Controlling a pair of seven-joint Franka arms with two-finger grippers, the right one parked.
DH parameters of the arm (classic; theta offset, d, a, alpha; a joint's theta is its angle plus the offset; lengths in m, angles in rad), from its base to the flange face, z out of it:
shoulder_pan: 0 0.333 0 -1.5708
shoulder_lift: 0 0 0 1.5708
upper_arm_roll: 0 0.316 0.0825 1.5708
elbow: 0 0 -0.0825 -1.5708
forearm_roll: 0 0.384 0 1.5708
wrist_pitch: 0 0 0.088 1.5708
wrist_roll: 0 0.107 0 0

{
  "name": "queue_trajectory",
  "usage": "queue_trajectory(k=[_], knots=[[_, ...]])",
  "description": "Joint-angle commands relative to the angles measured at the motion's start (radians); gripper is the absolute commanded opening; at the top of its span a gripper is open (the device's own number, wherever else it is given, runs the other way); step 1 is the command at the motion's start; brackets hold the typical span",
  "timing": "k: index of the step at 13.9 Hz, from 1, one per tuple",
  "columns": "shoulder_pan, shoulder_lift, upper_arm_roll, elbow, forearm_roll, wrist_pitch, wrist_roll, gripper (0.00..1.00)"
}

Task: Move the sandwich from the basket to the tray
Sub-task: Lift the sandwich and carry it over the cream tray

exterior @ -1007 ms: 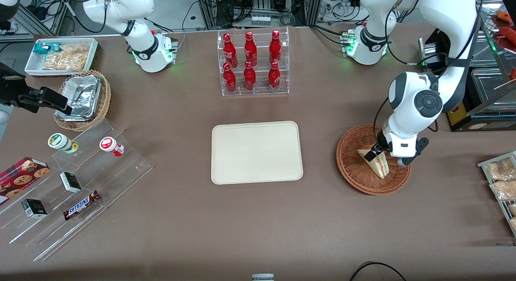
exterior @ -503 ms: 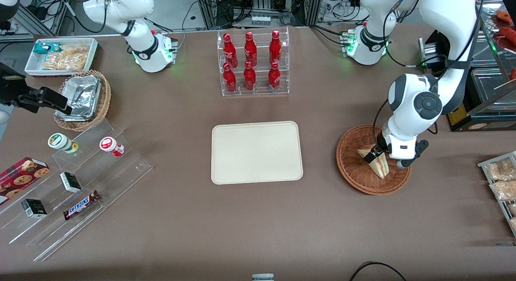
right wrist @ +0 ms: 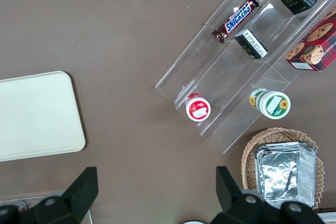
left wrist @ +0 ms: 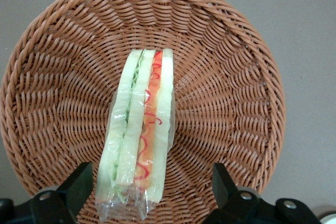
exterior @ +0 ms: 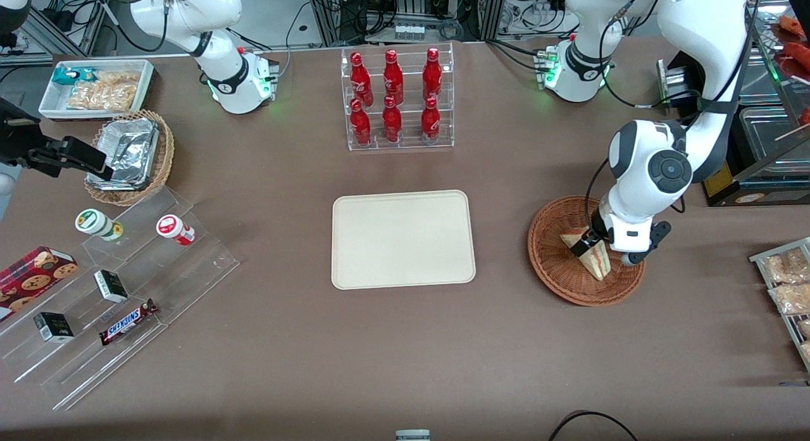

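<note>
Sandwich [left wrist: 137, 140] stands on edge in the basket [left wrist: 231, 93], between the spread, unclenched fingers of the hand [left wrist: 149, 195]. Centre both fingers on the bread faces, squeeze gently, then lift clear toward the tray [exterior: 403, 238].

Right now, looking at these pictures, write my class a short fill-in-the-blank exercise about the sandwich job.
1. The sandwich lies in the ____.
2. The gripper straddles the sandwich with its fingers ____.
3. The tray holds ____ sandwiches.
4. The rack nearest the tray holds red ____.

Missing words: basket; open; no; bottles
</note>
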Motion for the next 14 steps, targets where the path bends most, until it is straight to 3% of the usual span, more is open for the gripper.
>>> queue_trajectory(k=[1, 3, 4, 6, 7, 8, 10, 14], knots=[[0.003, 0.035, 0.003, 0.018, 0.016, -0.003, 0.006, 1.0], [0.002, 0.049, 0.003, 0.016, 0.017, -0.003, 0.006, 0.91], [0.003, 0.047, 0.004, 0.013, 0.017, -0.003, 0.006, 0.77], [0.003, 0.043, 0.004, 0.013, 0.017, -0.004, 0.005, 0.24], [0.005, 0.038, 0.004, 0.015, 0.017, -0.006, 0.006, 0.12], [0.005, 0.038, 0.004, 0.018, 0.017, -0.009, 0.006, 0.06], [0.005, 0.026, 0.01, 0.036, 0.017, -0.038, 0.02, 0.05], [0.002, 0.02, 0.017, 0.209, 0.019, -0.329, 0.067, 0.05]])
